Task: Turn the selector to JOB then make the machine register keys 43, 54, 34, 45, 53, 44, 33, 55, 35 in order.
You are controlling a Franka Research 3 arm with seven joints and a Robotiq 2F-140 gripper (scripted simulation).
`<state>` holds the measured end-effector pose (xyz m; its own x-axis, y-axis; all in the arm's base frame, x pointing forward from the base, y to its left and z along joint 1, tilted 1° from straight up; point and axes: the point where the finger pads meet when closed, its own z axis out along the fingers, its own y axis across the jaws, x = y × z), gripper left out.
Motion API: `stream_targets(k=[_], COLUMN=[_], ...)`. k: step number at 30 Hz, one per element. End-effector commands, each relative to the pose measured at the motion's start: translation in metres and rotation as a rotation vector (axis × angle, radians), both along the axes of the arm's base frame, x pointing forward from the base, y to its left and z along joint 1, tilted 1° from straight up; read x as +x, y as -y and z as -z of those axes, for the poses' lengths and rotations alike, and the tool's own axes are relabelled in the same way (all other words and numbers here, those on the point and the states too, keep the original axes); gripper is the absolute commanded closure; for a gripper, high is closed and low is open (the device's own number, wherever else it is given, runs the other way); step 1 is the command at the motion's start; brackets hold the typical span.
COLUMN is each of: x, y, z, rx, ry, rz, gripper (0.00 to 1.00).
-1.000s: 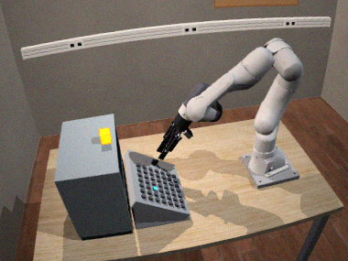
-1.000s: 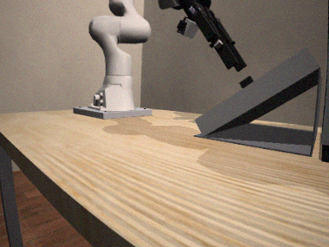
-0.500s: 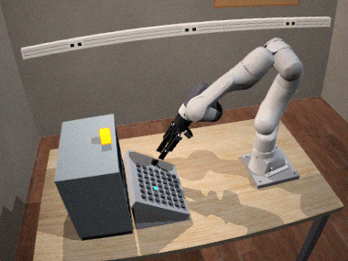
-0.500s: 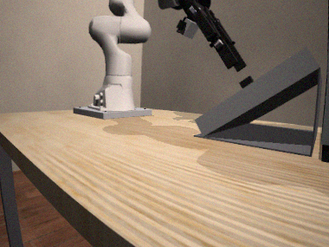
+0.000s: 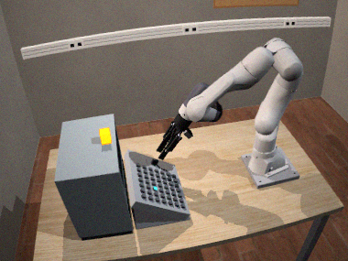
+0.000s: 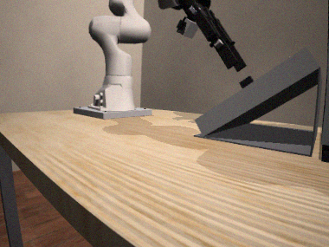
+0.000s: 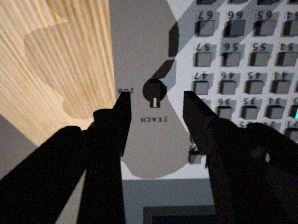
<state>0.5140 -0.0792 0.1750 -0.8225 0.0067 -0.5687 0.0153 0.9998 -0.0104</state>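
Note:
The sloped keypad console (image 5: 157,215) (image 6: 279,81) (image 7: 155,162) carries rows of dark square keys and a round black selector knob (image 5: 155,161) (image 6: 246,81) (image 7: 154,89). In the wrist view the knob's pale mark points at the word TEACH (image 7: 154,119); the word JOB (image 7: 125,91) is to the left. One key (image 5: 156,189) (image 7: 296,114) is lit cyan, just right of key 34 (image 7: 274,111) in the wrist view; its label is cut off. My gripper (image 5: 161,153) (image 6: 239,68) (image 7: 157,105) is partly open and empty. Its tips are above the knob, one on each side in the wrist view, not touching it.
A tall grey cabinet (image 5: 87,166) (image 7: 134,192) stands close beside the console, with a glowing yellow block (image 5: 105,135) on top. The arm's base (image 5: 270,168) (image 6: 112,112) stands on the wooden table (image 5: 238,138) (image 6: 130,174) on the console's other side.

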Motion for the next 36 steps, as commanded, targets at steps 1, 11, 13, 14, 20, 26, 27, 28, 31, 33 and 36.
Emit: stream_targets(k=[1,11,13,14,20,26,27,28,31,33,36], x=[0.0,0.0,0.0,0.0,0.001,0.002,0.003,0.004,0.006,0.007,0.009], y=[0.001,0.001,0.001,0.001,0.001,0.001,0.001,0.001,0.001,0.001,0.001], z=[0.0,0.0,0.0,0.0,0.001,0.004,0.004,0.005,0.008,0.01,0.013], rx=[-0.002,-0.002,-0.002,-0.002,-0.002,-0.002,-0.002,-0.002,-0.002,-0.002,-0.002], ry=[0.001,0.001,0.001,0.001,0.001,0.001,0.001,0.001,0.001,0.001,0.001], rz=[-0.001,-0.001,-0.001,-0.001,-0.001,-0.001,-0.001,-0.001,-0.001,-0.001,-0.001], gripper=[0.6,0.6,0.6,0.6,0.6,0.6,0.6,0.6,0.6,0.6,0.6])
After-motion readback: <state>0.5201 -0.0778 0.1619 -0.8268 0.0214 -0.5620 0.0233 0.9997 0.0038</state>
